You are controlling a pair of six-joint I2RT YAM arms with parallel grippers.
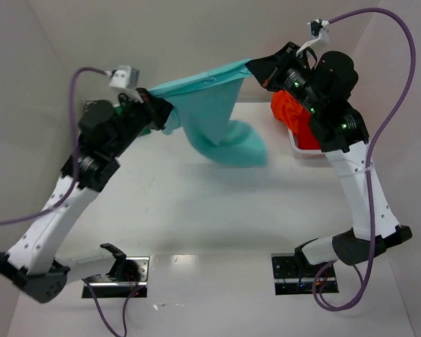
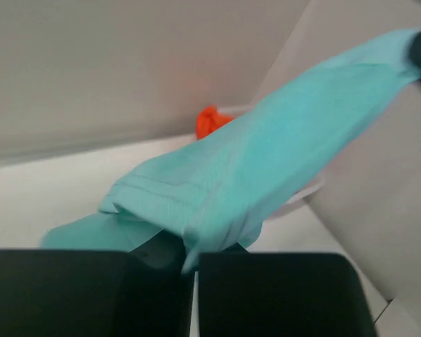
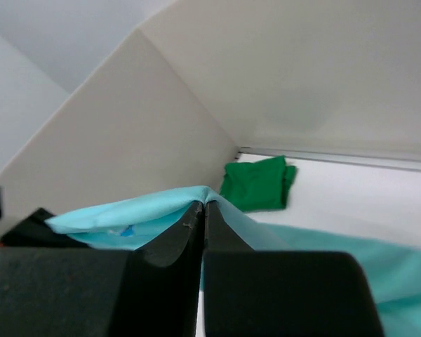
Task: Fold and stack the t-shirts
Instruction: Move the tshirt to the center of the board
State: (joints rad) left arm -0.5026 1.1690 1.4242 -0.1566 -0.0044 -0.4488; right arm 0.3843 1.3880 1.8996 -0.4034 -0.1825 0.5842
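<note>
A light teal t-shirt [image 1: 214,116] hangs stretched in the air between both arms, its lower part sagging and blurred above the table. My left gripper [image 1: 156,111] is shut on its left end; in the left wrist view the teal t-shirt [image 2: 266,165] runs out from my left gripper [image 2: 189,249]. My right gripper [image 1: 261,71] is shut on the other end, and the right wrist view shows the teal cloth [image 3: 126,214] pinched at my right gripper [image 3: 205,205]. A dark green t-shirt [image 3: 258,182] lies folded at the back wall. An orange t-shirt [image 1: 292,112] lies in the basket.
A white mesh basket [image 1: 303,151] stands at the back right under the right arm. White walls [image 1: 182,35] close in the back and both sides. The arm bases [image 1: 116,277] sit at the near edge.
</note>
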